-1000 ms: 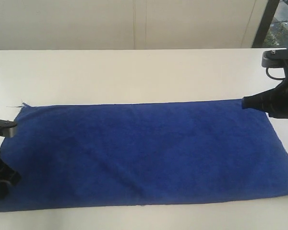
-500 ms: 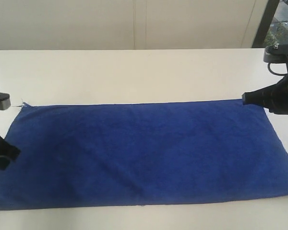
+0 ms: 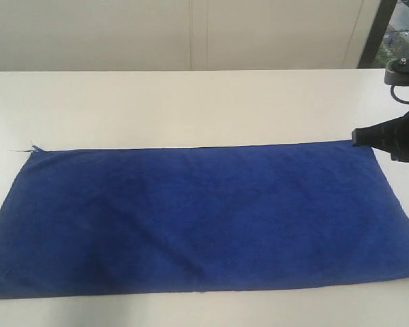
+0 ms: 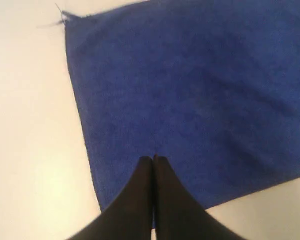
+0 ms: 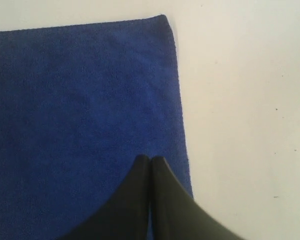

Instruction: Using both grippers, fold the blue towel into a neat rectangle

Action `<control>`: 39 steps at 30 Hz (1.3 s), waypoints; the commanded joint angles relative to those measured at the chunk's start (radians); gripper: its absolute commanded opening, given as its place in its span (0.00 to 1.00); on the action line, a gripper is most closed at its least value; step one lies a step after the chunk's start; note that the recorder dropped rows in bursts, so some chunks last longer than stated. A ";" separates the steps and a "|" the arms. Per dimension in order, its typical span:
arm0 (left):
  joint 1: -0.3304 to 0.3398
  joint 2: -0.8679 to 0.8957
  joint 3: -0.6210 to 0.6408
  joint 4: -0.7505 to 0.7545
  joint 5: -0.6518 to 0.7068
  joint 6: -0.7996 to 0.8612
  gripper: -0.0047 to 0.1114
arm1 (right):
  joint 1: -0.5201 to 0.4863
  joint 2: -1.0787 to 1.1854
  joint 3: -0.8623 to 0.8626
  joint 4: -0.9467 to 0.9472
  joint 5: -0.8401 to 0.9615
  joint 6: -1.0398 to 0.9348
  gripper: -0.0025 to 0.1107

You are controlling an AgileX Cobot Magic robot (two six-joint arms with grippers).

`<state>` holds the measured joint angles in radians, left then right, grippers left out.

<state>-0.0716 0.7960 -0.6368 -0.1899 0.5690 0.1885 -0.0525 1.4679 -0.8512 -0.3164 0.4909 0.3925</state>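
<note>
The blue towel (image 3: 201, 218) lies spread flat as one long rectangle on the white table (image 3: 191, 102), with loose threads at its far left corner (image 3: 33, 148). My right gripper (image 3: 358, 137) is shut and empty, hovering by the towel's far right corner. In the right wrist view its joined tips (image 5: 150, 159) hang over the towel (image 5: 80, 115) near its short right edge. My left gripper is out of the exterior view; in the left wrist view its shut tips (image 4: 153, 159) hover over the towel (image 4: 200, 90) near its left edge, holding nothing.
Bare white tabletop (image 3: 191, 102) surrounds the towel. A pale wall (image 3: 177, 34) runs along the far edge of the table, and a dark window frame (image 3: 375, 30) stands at the back right.
The left arm has drawn back off the towel's left edge and out of the exterior view. The right gripper has shifted slightly right and up, away from the far right corner.
</note>
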 commanded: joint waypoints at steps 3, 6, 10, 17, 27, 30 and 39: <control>-0.001 -0.266 0.020 -0.010 0.036 -0.011 0.04 | -0.007 -0.009 0.004 0.009 -0.019 0.002 0.02; -0.001 -0.345 0.020 -0.010 0.046 -0.011 0.04 | -0.007 -0.009 0.004 0.009 -0.013 0.002 0.02; -0.001 -0.388 0.020 -0.010 0.089 -0.011 0.04 | -0.007 -0.009 0.004 0.009 0.001 0.002 0.02; -0.001 -0.388 0.020 -0.010 0.113 -0.009 0.04 | -0.019 0.057 -0.004 0.012 0.014 -0.015 0.02; -0.001 -0.388 0.020 -0.010 0.113 -0.009 0.04 | -0.081 0.170 -0.114 0.371 -0.010 -0.429 0.02; -0.001 -0.388 0.020 -0.010 0.113 -0.009 0.04 | -0.081 0.219 -0.144 0.418 -0.058 -0.442 0.02; -0.001 -0.388 0.020 -0.010 0.113 -0.009 0.04 | -0.090 0.443 -0.332 0.414 -0.134 -0.433 0.02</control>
<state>-0.0716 0.4133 -0.6236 -0.1899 0.6769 0.1885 -0.1335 1.8516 -1.1208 0.0986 0.3772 -0.0294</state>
